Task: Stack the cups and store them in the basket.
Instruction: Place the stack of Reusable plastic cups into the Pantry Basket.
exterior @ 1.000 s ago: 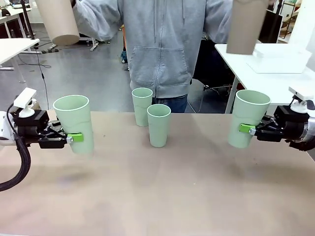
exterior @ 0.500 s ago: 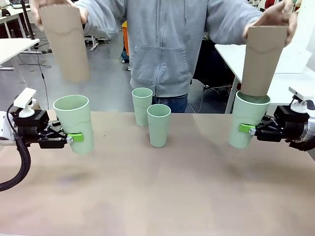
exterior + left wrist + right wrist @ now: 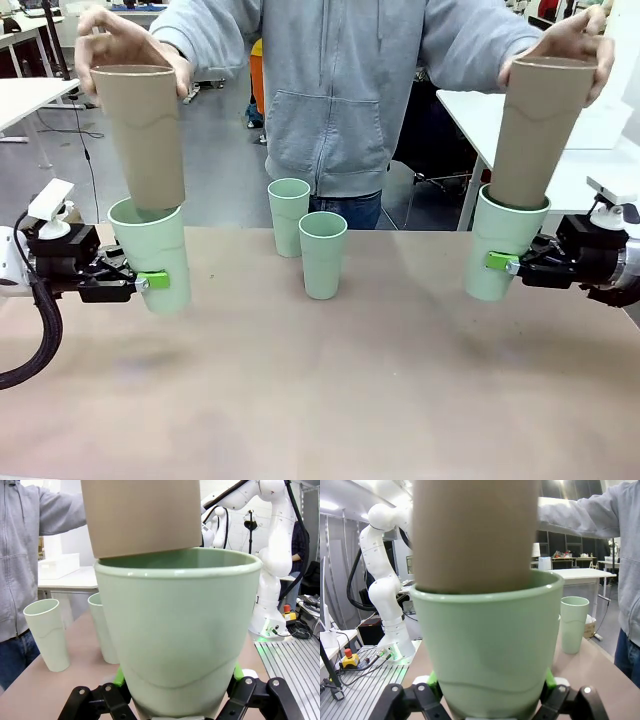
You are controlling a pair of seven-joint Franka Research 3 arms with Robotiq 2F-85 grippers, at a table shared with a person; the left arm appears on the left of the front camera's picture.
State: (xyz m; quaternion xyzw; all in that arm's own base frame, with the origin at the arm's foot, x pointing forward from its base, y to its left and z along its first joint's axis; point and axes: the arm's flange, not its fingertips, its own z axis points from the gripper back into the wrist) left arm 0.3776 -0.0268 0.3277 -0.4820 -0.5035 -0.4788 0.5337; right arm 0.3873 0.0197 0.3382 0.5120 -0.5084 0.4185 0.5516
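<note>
The left gripper (image 3: pixel 150 281) clamps a mint cup (image 3: pixel 152 245) above the table (image 3: pixel 350 380); a person's hand (image 3: pixel 125 45) holds a tan cup (image 3: pixel 142 135) at its mouth. Two loose mint cups (image 3: pixel 322 255) stand mid-table, far side. At right, a second tan cup (image 3: pixel 535 130) sits partly inside a second mint cup (image 3: pixel 505 235), clasped by the right gripper (image 3: pixel 503 261).

The work surface is a table (image 3: pixel 320 400) with a matte brown top, evenly lit and free of hard shadows. Beyond its far edge lies a smooth grey floor (image 3: pixel 170 170) with a dull sheen. A white desk (image 3: pixel 25 100) on thin white legs stands at the left, and black cables (image 3: pixel 62 130) trail over the floor beside it. A second white desk (image 3: pixel 530 165) stands at the right, near the brown table, with a dark office chair (image 3: pixel 415 130) beside it. In the right wrist view, a bright ceiling light (image 3: pixel 327 505) glows above a grey panelled wall (image 3: pixel 340 570). Further white desks (image 3: pixel 580 574) stand deeper in the room.
</note>
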